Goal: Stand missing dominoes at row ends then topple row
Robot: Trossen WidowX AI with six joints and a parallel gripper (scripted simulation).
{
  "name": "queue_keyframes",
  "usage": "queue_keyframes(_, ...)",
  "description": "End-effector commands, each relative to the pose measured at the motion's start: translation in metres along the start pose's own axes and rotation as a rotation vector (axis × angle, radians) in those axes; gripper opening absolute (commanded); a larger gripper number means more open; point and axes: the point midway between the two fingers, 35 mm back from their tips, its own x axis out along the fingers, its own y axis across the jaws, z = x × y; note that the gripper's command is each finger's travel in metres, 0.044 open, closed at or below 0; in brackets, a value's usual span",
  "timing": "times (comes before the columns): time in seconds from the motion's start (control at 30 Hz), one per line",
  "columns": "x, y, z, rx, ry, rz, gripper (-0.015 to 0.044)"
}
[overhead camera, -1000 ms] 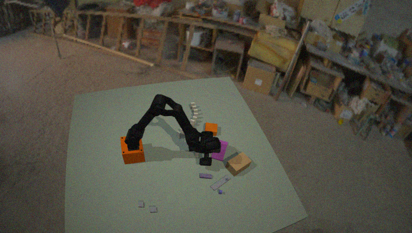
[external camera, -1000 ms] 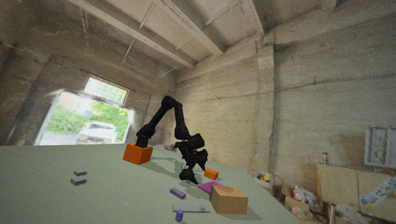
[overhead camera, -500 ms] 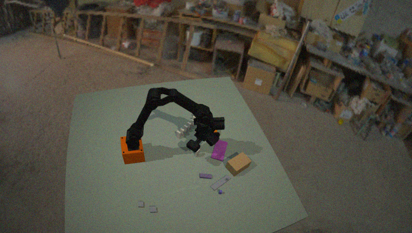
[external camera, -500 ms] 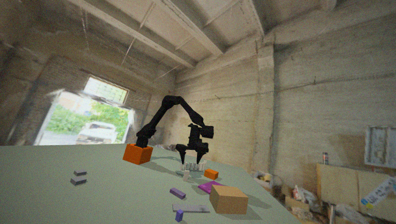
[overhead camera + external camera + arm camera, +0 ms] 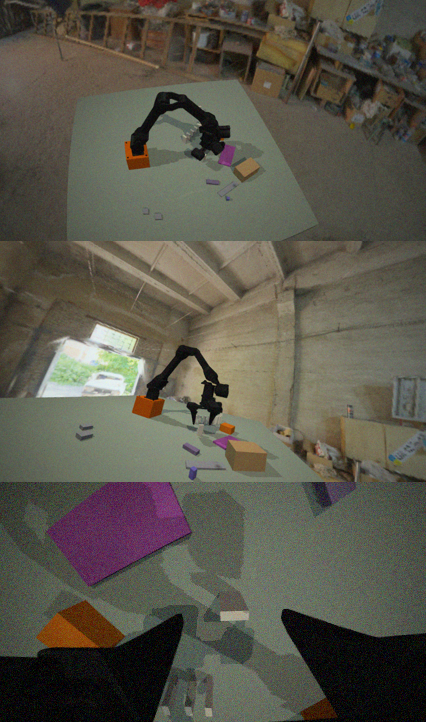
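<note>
A curved row of pale standing dominoes (image 5: 185, 138) (image 5: 198, 419) (image 5: 189, 711) is partly hidden by my arm and fingers. One separate pale domino (image 5: 200, 430) (image 5: 234, 615) stands upright, apart from the row; in the top view it is mostly hidden by the gripper. My gripper (image 5: 202, 424) (image 5: 231, 616) is open and empty, pointing down above the lone domino. In the wrist view the domino shows between the two fingertips, with a gap on each side. The exterior view shows the fingertips higher than the domino's base.
An orange block (image 5: 227, 428) (image 5: 75, 627), a magenta slab (image 5: 227, 155) (image 5: 225, 442) (image 5: 120, 537) and a tan box (image 5: 246, 169) (image 5: 246, 455) lie beyond the gripper. A purple block (image 5: 212, 182) (image 5: 191, 448), a flat grey strip (image 5: 227, 189) (image 5: 205, 465), a small blue-violet block (image 5: 227, 198) (image 5: 192, 472) and two grey tiles (image 5: 158, 216) (image 5: 84, 435) lie nearer the front.
</note>
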Motion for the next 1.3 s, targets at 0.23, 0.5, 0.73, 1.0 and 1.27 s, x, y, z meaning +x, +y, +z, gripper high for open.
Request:
queue_keyframes(0.23,0.019,-0.003,-0.001,0.004,0.003,-0.011,0.0440)
queue_keyframes(0.5,0.027,-0.003,-0.001,0.004,0.003,-0.011,0.0414)
queue_keyframes(0.73,0.027,-0.003,-0.001,0.004,0.003,-0.011,0.0230)
queue_keyframes(1.0,0.027,-0.003,-0.001,0.004,0.003,-0.011,0.0107)
queue_keyframes(1.27,0.022,-0.002,-0.001,0.004,0.003,-0.011,0.0107)
